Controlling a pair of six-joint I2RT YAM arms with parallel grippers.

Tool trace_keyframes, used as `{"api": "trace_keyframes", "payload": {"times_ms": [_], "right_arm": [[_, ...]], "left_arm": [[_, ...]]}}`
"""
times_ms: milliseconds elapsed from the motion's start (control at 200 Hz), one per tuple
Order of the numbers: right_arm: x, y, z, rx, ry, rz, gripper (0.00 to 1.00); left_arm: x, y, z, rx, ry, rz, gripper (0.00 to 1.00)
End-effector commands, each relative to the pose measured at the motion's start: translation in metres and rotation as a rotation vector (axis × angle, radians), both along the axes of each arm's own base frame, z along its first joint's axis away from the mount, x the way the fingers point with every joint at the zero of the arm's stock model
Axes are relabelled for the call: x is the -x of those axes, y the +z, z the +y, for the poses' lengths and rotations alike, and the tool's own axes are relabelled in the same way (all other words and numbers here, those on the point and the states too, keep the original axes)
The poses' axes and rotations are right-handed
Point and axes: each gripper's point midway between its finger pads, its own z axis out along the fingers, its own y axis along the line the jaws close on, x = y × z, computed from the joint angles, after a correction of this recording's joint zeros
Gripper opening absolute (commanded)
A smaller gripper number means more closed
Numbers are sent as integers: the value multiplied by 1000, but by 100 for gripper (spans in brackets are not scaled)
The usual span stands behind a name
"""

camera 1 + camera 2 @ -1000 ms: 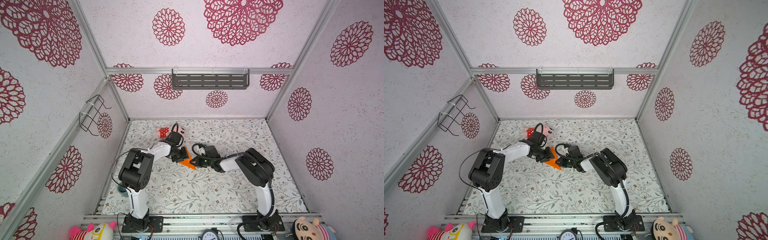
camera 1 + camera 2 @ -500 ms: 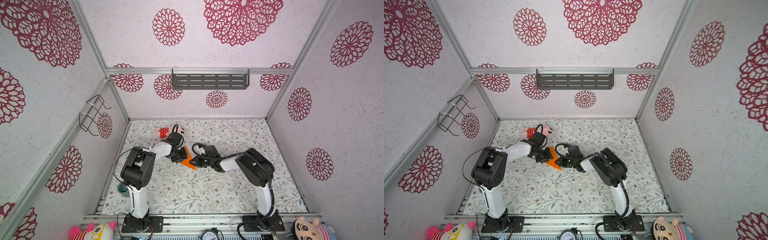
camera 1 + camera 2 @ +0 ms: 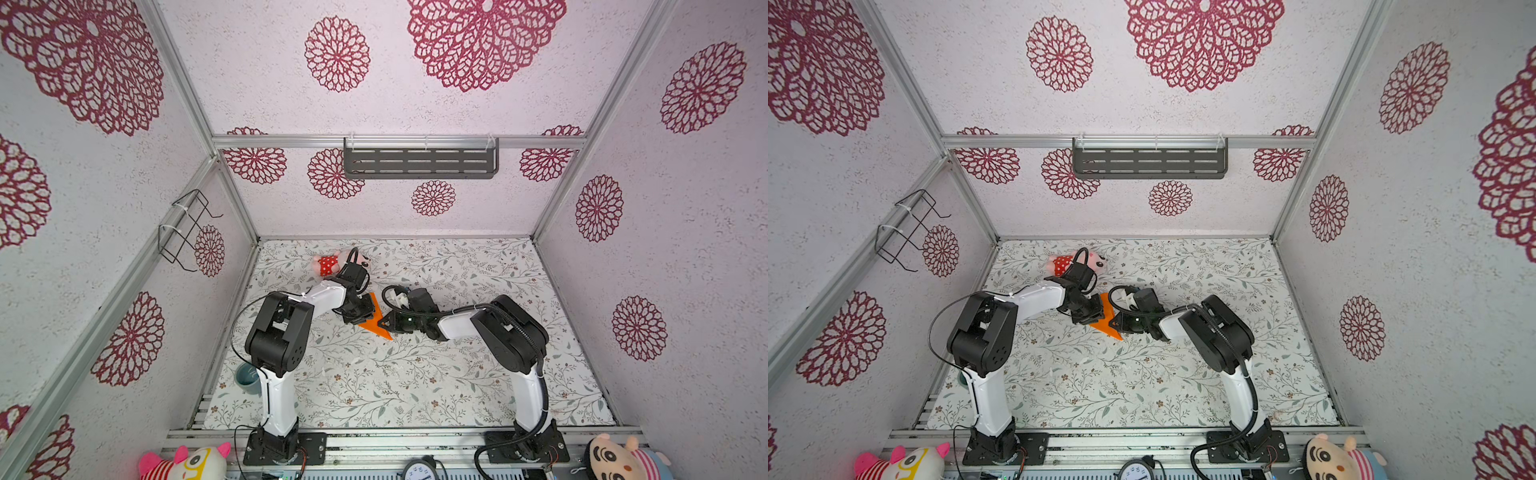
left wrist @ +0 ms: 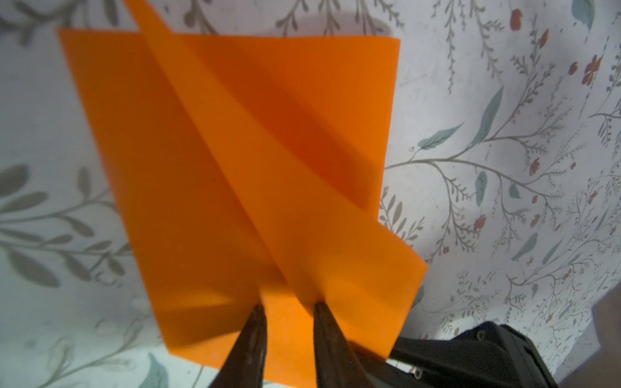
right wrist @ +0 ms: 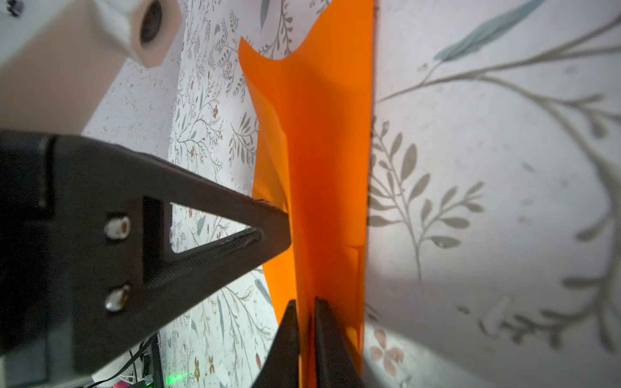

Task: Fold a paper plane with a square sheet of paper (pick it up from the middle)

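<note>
Right gripper (image 5: 306, 305): clamped on one edge of the part-folded square sheet of paper (image 5: 329, 168), anchoring it mid-mat (base lying flat), presumably so left gripper (image 4: 289, 307), jaws slightly apart astride the raised flap, can press the crease.

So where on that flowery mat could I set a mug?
The mat's near half, between left base and right base, is bare; so is its far right corner. The middle is crowded: left gripper and right gripper meet at the orange paper, pink plush toy behind.
</note>
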Motion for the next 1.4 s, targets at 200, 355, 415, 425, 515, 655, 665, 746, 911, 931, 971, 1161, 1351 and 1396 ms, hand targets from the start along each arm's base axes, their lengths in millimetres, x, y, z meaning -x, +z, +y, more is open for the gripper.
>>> {"api": "trace_keyframes", "payload": {"times_ms": [200, 355, 415, 425, 515, 655, 665, 746, 911, 931, 971, 1161, 1351, 1396], "right_arm": [[-2, -2, -8, 78, 36, -64, 10], [-6, 12, -11, 113, 63, -155, 11], [-7, 17, -10, 119, 79, -195, 14], [-8, 17, -11, 121, 79, -202, 15], [-9, 24, -11, 129, 98, -254, 18], [-9, 31, -11, 148, 119, -341, 24], [-9, 32, -10, 150, 120, -346, 25], [-9, 32, -12, 183, 128, -408, 28], [-12, 30, -16, 290, 136, -551, 34], [-12, 29, -16, 302, 140, -568, 35], [-12, 29, -16, 323, 145, -597, 35], [-12, 25, -11, 362, 180, -678, 31], [-14, 22, -10, 361, 173, -690, 29], [-15, 21, -11, 369, 166, -688, 28]], "left_arm": [[-10, 41, -5, 158, 17, -137, 33], [-3, 30, 10, 154, 62, -109, 30], [1, 22, 12, 155, 69, -83, 28], [1, 21, 12, 155, 71, -80, 27], [8, 7, 13, 147, 80, -38, 24], [12, -3, 16, 127, 91, -5, 20], [12, -4, 17, 124, 92, -2, 20], [16, -8, 19, 109, 92, 16, 20], [21, -18, 23, 72, 91, 60, 19], [22, -19, 24, 68, 90, 64, 19], [23, -21, 25, 62, 88, 74, 18], [26, -22, 26, 47, 81, 89, 18], [26, -21, 24, 50, 69, 88, 18], [26, -21, 24, 49, 68, 88, 18]]}}
